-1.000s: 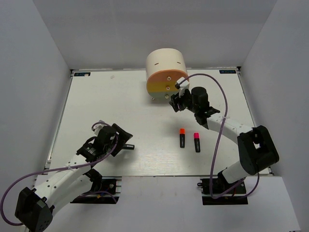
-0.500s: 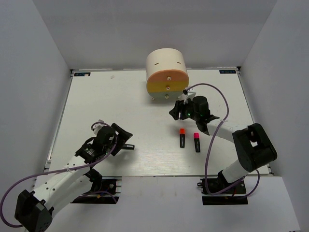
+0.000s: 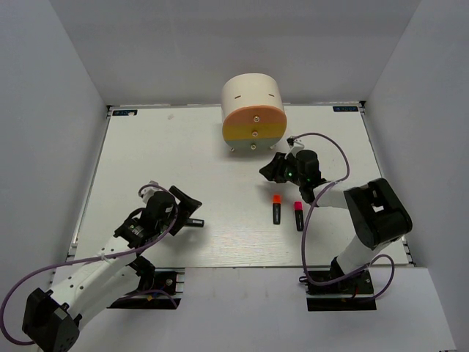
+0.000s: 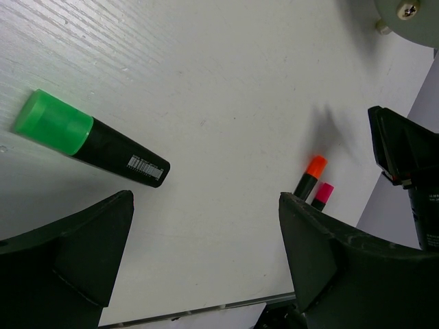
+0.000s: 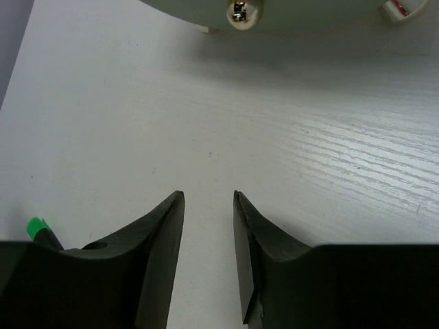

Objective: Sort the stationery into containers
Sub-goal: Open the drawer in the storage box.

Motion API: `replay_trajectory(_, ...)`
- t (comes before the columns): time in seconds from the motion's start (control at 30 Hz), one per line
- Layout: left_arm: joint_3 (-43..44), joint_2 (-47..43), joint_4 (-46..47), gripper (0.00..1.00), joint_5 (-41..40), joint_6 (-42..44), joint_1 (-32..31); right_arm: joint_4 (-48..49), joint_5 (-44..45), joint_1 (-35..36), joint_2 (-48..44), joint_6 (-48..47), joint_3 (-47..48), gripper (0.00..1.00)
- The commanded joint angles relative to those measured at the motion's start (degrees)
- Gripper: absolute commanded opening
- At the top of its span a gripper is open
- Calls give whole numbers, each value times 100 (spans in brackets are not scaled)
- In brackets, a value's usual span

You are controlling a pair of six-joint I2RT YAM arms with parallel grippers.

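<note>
Okay, right gripper [image 5: 208, 195]: jaws a narrow slit apart, nothing between them, hovering over bare table [image 3: 183, 154] just in front of the unit [image 3: 253, 99], right of centre in the top view.
Left gripper [image 4: 206, 199]: jaws wide apart and empty, low over the table at lower left of the top view.
Unit: top centre of the top view. Its three drawers [image 3: 253, 130] look flush, so I read them all as shut.
Stationery: orange highlighter [image 3: 277, 208] and pink highlighter [image 3: 299, 215] lie side by side just below the right gripper in the top view. Green highlighter [image 4: 89, 139] lies alone at upper left of the left wrist view, ahead of the fingers.
Step in hand: my guess is that one of the drawers must open first. A knob [image 5: 238, 12] sits at the top edge of the right wrist view, slightly right of my gap.
Doing it well: I'd widen the jaws a touch and shift right until the knob is centred. Then I'd go in level, pinch the knob alone and pull straight back. The unit looks free-standing, so a skewed tug could drag it.
Cut off: the right wrist view shows only the unit's lowest edge, so I cannot tell which drawer that knob belongs to.
Hidden: the green highlighter is partly hidden under the left gripper in the top view, and I cannot see what the drawers hold.
</note>
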Motion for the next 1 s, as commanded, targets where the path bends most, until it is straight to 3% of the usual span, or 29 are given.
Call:
replay_trajectory(0.0, 84, -16, 35, 96, 134, 79, 30, 539, 136, -116, 191, 393, 240, 40)
replay_trajectory(0.23, 31, 45, 229, 96, 319, 79, 30, 759, 127, -222, 709, 736, 706, 45)
replay_trajectory(0.53, 198, 432, 229, 96, 372, 79, 30, 689, 215, -160, 1737, 1501, 1998, 55)
replay_trajectory(0.97, 198, 546, 281, 96, 372, 79, 30, 425, 496, -90, 2178, 1870, 2394, 49)
